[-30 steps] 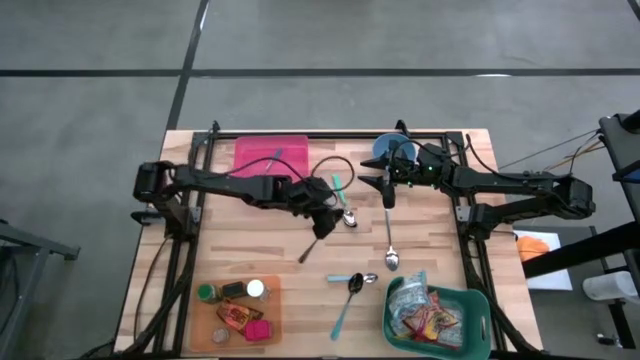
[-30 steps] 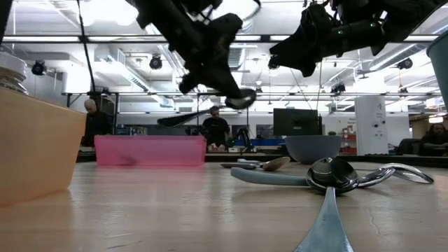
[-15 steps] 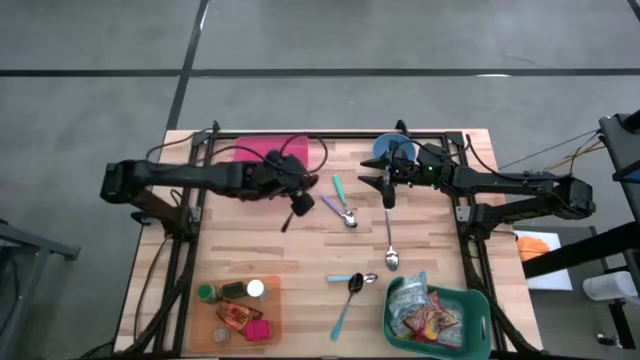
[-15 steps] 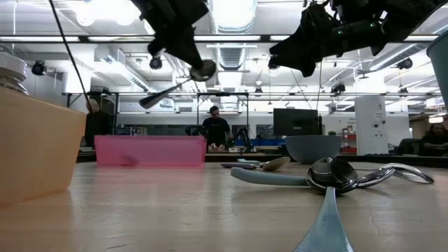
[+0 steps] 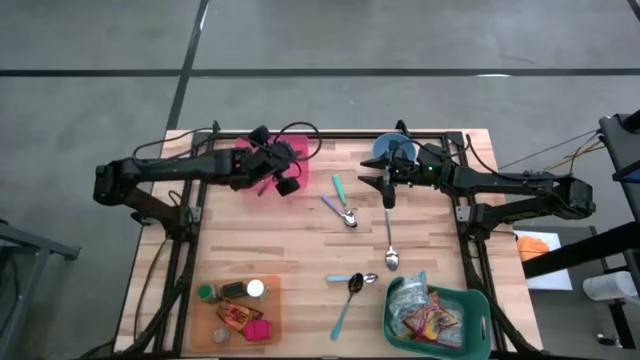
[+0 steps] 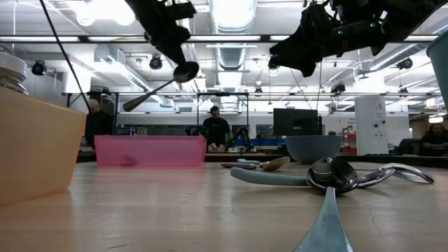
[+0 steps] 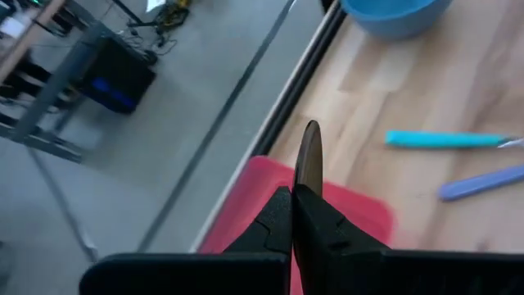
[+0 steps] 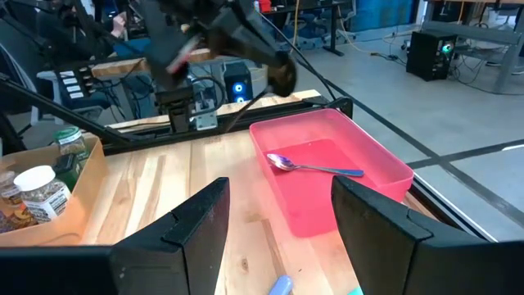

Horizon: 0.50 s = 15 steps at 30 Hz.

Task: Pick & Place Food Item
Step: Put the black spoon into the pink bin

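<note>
A: What is sitting on the wooden worktop (image 5: 260, 240) right now?

B: A pink tray (image 5: 298, 150) is lying at the upper middle of the high view, a blue bowl (image 5: 392, 148) right of it, loose spoons between them and lower down. A green basket (image 5: 470, 305) of food packets is sitting at the lower right.

A: And the arms?

B: The left gripper (image 5: 268, 178) is hovering over the pink tray, its fingers clenched on a dark-handled spoon (image 6: 159, 85) tilted in the air. The right gripper (image 5: 388, 188) is hanging near the bowl, fingers spread, gripping nothing.

A: Anything inside the tray?

B: One spoon with a blue handle (image 8: 315, 168) is lying flat in it.
</note>
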Available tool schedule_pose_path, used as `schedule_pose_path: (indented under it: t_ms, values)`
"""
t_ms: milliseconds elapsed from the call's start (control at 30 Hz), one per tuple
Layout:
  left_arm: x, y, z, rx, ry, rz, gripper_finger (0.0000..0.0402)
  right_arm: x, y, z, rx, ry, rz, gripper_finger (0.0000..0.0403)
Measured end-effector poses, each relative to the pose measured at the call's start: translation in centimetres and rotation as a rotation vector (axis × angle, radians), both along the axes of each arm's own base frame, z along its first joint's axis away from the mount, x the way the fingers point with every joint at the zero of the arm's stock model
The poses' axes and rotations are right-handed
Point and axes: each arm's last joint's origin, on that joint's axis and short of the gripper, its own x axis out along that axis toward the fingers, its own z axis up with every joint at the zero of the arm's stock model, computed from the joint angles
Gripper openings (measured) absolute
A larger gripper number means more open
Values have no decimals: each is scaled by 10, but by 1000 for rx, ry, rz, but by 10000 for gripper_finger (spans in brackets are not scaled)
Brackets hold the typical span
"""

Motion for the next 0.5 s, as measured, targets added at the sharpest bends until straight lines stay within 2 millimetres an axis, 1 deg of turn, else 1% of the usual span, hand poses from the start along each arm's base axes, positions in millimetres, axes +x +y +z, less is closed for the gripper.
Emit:
schedule_pose_path:
  t_ms: [167,300,500]
  values:
    - [-6,21,0,46,71,21,0,0,0,0,0,0,0,211]
    - [-13,40,-3,35,123,19,0,0,0,0,0,0,0,211]
    - [-25,69,-22,11,163,37,0,0,0,0,0,0,0,211]
